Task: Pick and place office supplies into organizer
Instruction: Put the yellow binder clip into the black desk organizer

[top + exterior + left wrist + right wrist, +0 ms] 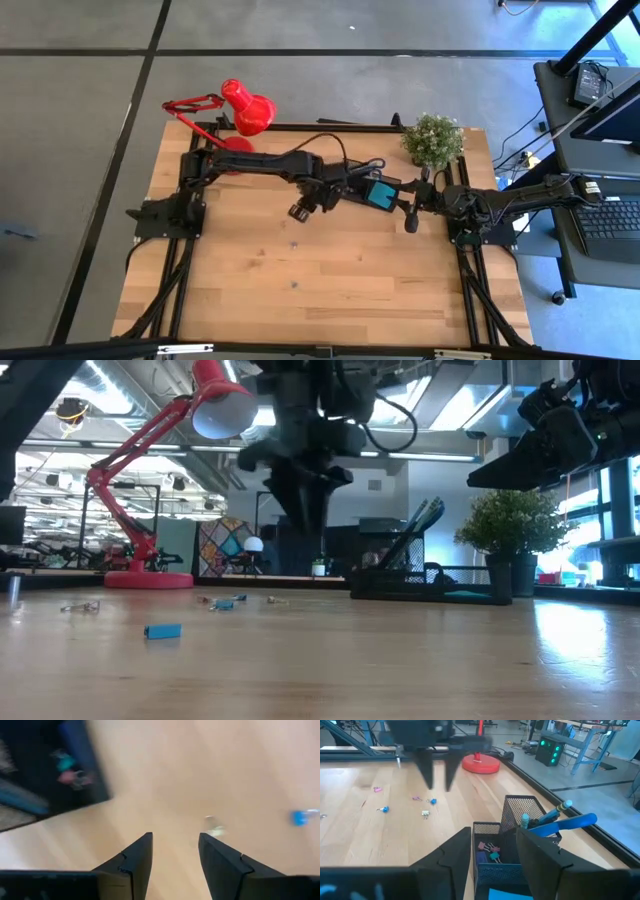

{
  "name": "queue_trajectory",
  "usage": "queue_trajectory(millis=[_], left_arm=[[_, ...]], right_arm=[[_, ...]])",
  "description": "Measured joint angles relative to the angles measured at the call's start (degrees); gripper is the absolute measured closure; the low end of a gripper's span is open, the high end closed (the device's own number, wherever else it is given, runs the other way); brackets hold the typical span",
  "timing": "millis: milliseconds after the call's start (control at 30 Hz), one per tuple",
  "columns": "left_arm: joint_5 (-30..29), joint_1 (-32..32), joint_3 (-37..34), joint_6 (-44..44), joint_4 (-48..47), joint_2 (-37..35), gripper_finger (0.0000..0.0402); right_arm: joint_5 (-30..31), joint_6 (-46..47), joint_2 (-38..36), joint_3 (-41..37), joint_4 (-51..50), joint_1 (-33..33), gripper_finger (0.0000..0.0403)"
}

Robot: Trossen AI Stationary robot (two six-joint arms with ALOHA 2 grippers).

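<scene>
Left gripper hangs above the table, fingers spread, empty. Small clips lie loose on the wood below. Beyond, the organizer already holds the scissors; right gripper hovers at it, fingers spread. Risk: clips are tiny, so fingertips may skid and scatter them.

I see the black mesh organizer near the table's far edge, by the right arm. Its tall cup holds blue-handled scissors & pens, leaning. A low tray compartment holds small binder clips, pink & teal. Teal sticky pad lies in the front section. Tiny clips are scattered on the bare wood, well apart from the organizer.
</scene>
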Motion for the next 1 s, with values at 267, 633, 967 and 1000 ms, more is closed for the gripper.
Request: queue_trajectory(millis=[267,633,967,1000], left_arm=[[1.2,-1.8,-7.3,1.8,-1.8,-0.1,0.0247],[-1.8,-3.5,-11.4,-10.1,7.4,-0.1,0.0247],[-3.5,-5.0,-12.1,-15.5,7.1,0.8,0.0247],[-3.5,-5.0,-12.1,-15.7,7.2,1.0,0.0247]], right_arm=[[0.0,0.2,0.0,0.0,-0.8,0.0,0.0241],[0.0,0.3,0.0,0.0,-2.5,0.0,0.0241],[0.0,0.4,0.0,0.0,-2.5,0.0,0.0241],[0.0,0.4,0.0,0.0,-2.5,0.0,0.0241]])
